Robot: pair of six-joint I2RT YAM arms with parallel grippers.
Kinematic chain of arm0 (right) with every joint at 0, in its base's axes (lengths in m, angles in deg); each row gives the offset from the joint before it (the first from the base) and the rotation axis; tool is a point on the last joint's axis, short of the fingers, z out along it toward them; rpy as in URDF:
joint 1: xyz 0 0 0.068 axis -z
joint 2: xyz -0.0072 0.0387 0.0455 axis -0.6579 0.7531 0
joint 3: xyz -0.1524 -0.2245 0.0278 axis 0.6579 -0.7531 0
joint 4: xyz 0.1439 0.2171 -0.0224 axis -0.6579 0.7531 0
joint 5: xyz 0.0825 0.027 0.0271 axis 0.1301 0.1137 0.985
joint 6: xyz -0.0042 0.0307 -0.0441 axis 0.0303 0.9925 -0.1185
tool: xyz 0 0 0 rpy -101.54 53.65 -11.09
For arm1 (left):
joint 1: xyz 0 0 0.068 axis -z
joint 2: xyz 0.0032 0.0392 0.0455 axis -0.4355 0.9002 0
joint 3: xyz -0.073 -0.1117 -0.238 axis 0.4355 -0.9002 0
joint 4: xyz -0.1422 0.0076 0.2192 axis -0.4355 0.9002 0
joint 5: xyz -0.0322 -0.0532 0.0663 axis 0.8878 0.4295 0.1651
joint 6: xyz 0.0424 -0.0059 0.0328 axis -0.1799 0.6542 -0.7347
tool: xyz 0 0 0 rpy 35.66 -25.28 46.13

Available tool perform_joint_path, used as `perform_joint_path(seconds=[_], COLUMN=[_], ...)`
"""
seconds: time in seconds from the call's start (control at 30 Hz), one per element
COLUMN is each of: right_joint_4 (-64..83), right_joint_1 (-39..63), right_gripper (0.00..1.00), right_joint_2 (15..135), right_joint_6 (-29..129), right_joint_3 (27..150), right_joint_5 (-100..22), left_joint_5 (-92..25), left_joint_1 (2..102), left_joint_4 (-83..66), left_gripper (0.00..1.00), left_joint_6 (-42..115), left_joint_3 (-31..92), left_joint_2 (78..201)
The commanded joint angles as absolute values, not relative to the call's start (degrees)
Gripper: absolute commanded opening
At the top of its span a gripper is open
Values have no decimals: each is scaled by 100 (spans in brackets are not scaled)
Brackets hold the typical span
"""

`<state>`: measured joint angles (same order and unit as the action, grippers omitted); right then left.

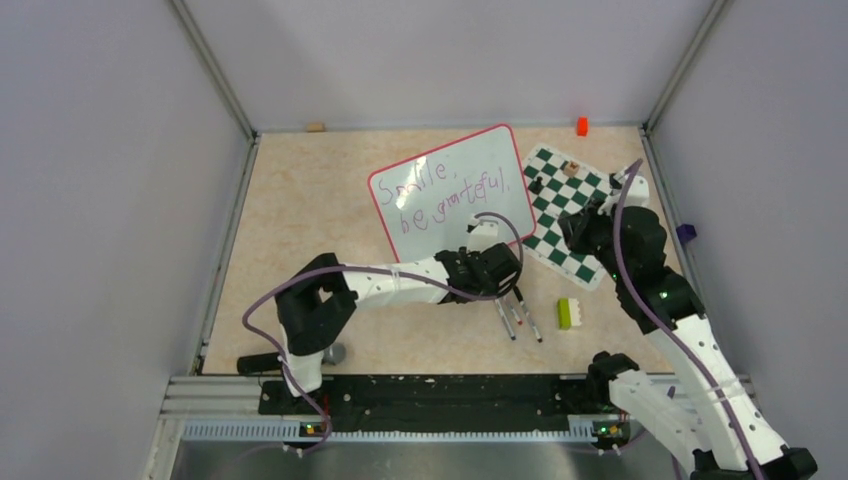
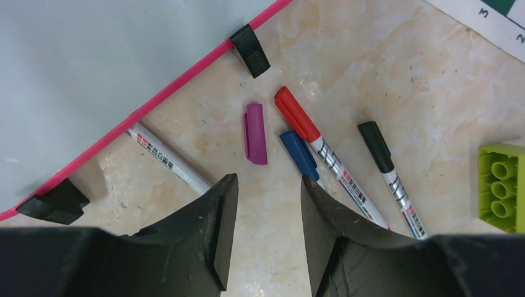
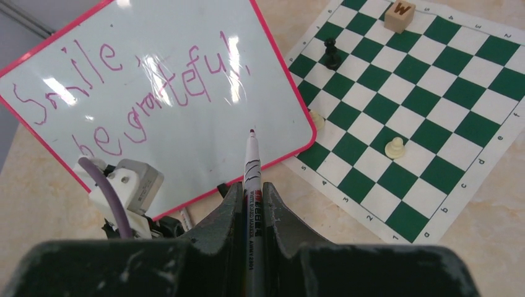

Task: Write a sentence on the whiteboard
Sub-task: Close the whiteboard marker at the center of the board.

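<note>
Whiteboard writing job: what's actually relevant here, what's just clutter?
Job: whiteboard, sentence, uncapped marker in right gripper, probably the purple cap.
Lying about: chess mat, black chess piece, lettered wooden cube, lime-green toy brick, red-capped marker, blue-capped marker, black-capped marker.

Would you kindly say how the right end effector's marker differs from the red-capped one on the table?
The held marker is uncapped and clamped in the right end effector, tip towards the whiteboard; the red-capped marker is capped and lies loose on the table. Both have white barrels.
</note>
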<state>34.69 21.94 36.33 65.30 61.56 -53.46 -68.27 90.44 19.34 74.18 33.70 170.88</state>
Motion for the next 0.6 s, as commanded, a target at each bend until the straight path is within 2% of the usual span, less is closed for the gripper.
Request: perform_joint_path(seconds=[0.0, 0.3, 0.4, 0.57], right_joint_4=[3286, 3237, 3237, 3245], right_joint_1=[2250, 2249, 2251, 2246], right_gripper=[0, 0, 0, 0], right_joint_2=[3391, 3064, 3026, 2949], right_joint_6=[6669, 6716, 6723, 6753], right_joint_3=[6088, 6001, 5982, 5922], right_joint_5=[-5612, -5954, -5960, -5949], left_joint_5=[-6904, -6776, -6759, -6657], left_joint_1=[8927, 8805, 8780, 8733], left_joint_4=[1949, 1916, 1921, 1893], left_gripper=[48, 47, 38, 37], left_joint_6=[7214, 7144, 7103, 7154], left_joint_3=[3654, 3700, 3725, 3735], left_joint_2=[17267, 17569, 17678, 17821])
